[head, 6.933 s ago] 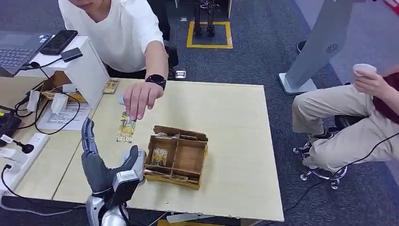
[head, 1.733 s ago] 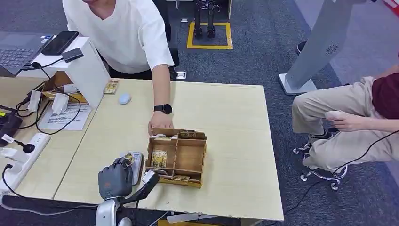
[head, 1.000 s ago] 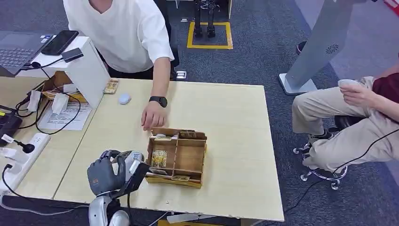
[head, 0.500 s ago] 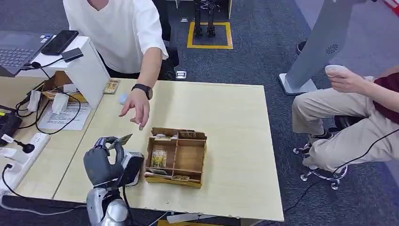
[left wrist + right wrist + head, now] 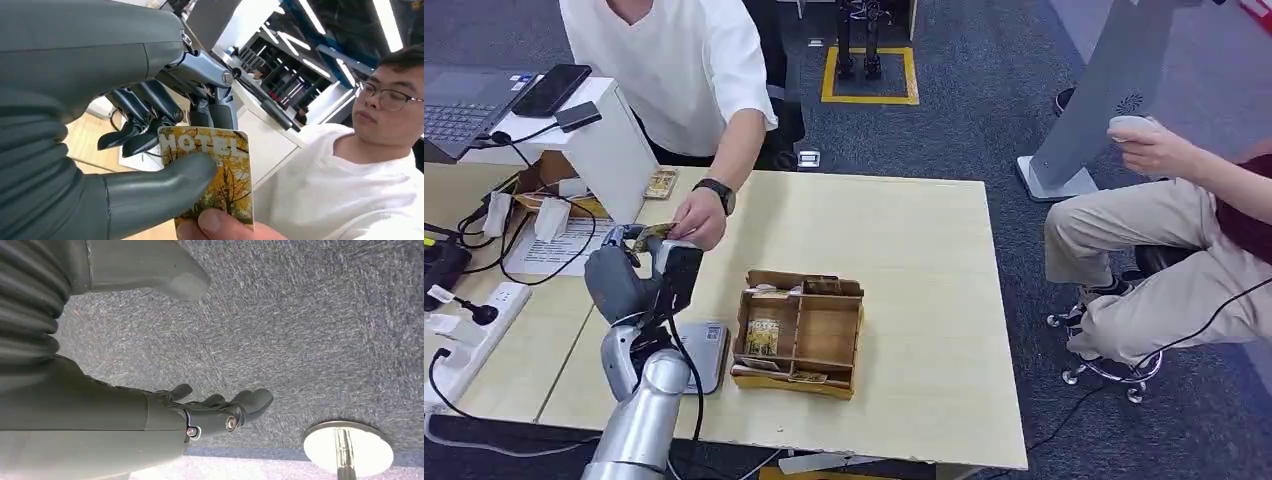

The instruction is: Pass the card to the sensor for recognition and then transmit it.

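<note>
While the left hand [image 5: 629, 268] is pinching the card [image 5: 215, 175] beyond the sensor [image 5: 707, 352], a person's hand [image 5: 694, 218] is gripping its far edge; scanning seems done, release remaining.

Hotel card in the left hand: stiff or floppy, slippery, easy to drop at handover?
The card looks flat and unbent in the left hand, so probably stiff and light. Its printed face seems glossy, so it may slip. The person's hand pinches one edge too, so a drop seems unlikely.
</note>
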You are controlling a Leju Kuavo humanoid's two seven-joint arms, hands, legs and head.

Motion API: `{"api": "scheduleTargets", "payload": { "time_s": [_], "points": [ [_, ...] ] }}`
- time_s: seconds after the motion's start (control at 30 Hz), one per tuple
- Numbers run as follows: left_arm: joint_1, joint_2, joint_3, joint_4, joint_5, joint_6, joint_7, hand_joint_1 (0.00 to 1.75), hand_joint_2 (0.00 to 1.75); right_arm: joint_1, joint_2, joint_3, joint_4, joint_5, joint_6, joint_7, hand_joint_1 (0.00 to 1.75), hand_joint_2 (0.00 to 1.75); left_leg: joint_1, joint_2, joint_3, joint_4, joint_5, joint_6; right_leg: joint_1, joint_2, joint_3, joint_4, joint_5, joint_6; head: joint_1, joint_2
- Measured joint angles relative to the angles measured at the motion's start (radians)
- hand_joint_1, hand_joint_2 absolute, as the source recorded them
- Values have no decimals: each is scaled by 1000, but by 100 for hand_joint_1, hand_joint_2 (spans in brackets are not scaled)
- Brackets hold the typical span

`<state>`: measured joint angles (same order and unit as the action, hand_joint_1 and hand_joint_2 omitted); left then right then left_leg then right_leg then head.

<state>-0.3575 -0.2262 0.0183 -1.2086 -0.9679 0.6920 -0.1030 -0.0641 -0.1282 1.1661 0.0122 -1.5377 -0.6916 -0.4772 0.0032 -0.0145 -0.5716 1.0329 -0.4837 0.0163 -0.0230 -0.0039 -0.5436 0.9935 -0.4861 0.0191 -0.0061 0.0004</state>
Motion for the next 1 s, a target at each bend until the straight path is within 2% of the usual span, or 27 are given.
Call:
{"api": "scheduleTargets", "payload": {
  "time_s": [0.03,0.27,0.57,0.67,0.8,1.0],
  "points": [
    [-20,4,0,19,10,-2,0,0,175,-2,0,5,0,0,0,2,0,175,0,0,0,0,0,0,0,0,0,0,0,-1,0,0],
    [-90,13,-13,81,53,-10,2,0,175,-5,0,18,0,-1,0,5,0,175,0,0,0,0,1,0,0,0,0,0,1,0,0,0],
    [-94,35,-47,94,90,-1,-38,0,175,-4,0,18,0,1,0,3,0,175,0,0,-1,0,1,0,0,0,0,0,1,0,0,0],
    [-64,44,-69,58,98,1,-73,0,175,1,0,13,0,7,0,-6,0,175,0,0,-1,0,1,0,0,0,0,0,1,0,0,0],
    [10,54,-87,-45,76,1,-145,0,175,8,0,3,0,9,0,-10,0,175,0,1,-1,0,0,0,0,1,-1,0,1,0,0,0],
    [58,61,-94,-125,68,1,-158,0,175,14,0,-12,0,9,0,-11,0,175,0,0,-2,0,0,0,0,0,-2,0,1,0,0,0]
  ]
}}
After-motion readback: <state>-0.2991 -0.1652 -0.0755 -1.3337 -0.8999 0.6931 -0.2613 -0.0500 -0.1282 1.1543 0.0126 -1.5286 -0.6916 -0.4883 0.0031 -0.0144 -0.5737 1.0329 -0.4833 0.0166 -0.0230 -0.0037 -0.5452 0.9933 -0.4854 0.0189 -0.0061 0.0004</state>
